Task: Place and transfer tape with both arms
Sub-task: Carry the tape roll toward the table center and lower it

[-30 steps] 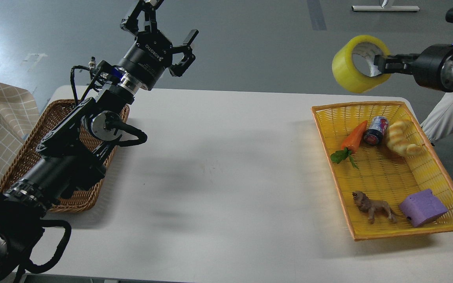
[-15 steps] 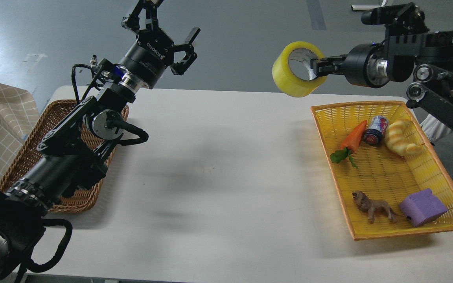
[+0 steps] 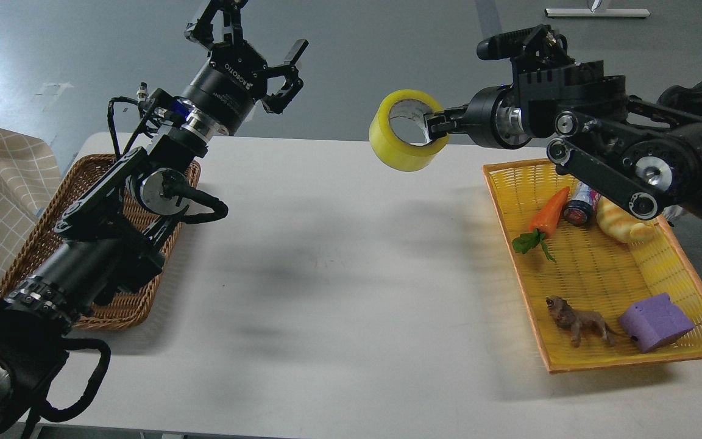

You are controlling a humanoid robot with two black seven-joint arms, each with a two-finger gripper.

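Right jaws (image 3: 433, 127) pinch tape (image 3: 404, 131); left jaws (image 3: 253, 42) spread. Yellow basket (image 3: 686, 259): carrot (image 3: 549, 211), lion (image 3: 577, 319).

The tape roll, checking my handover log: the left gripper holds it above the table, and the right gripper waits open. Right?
Not quite. The head view shows the right gripper shut on the tape roll, holding it above the table; the left gripper is the one waiting open.
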